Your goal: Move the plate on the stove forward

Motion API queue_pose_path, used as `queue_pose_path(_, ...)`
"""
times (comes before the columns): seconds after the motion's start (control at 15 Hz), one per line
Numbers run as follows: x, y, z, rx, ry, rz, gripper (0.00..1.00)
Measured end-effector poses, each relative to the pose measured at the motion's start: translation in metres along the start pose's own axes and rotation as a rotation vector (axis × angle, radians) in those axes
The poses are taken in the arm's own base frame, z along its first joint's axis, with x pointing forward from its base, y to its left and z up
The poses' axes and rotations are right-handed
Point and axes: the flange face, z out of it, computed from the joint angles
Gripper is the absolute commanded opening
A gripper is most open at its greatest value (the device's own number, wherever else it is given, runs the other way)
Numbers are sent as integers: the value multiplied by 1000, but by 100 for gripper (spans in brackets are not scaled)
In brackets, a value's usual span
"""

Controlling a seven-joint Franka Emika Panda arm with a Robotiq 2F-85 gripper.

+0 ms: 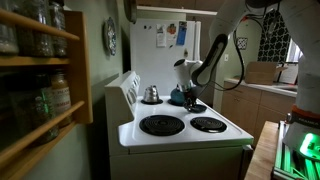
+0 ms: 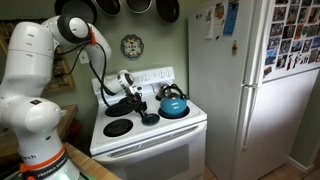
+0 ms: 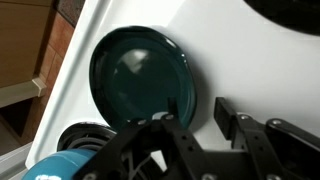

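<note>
The plate [image 3: 140, 75] is a small dark teal round dish lying flat on the white stove top [image 3: 250, 60]. In an exterior view it sits between the burners [image 2: 150, 118]. My gripper [image 3: 198, 108] is open and low over the plate's rim, with one finger over the plate's edge and the other over bare white stove. The gripper also shows in both exterior views [image 2: 137, 103] [image 1: 191, 99], next to the blue kettle. In both of them the plate shows close to my gripper.
A blue kettle [image 2: 173, 105] [image 1: 178, 96] stands on a front burner close to my gripper. A small silver pot [image 1: 151, 94] stands on the rear burner behind it. Black coil burners [image 1: 162, 125] [image 1: 208, 124] lie on the other side. A white fridge [image 2: 250, 85] stands beside the stove.
</note>
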Motion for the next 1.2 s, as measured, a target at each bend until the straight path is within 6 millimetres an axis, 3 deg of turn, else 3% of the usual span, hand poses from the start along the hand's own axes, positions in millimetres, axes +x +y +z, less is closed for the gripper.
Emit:
queue_pose_path(0.2,1,0,-2,-2,8,-8,98)
queue_pose_path(0.27,1,1,-5,-6,17,-17,100)
queue_pose_path(0.6,-6,14,-46,22,70,-109,100)
queue_pose_path(0.93,-29,43,-109,125,104,-222,100)
queue_pose_path(1.2,-44,67,-144,194,82,-321,100)
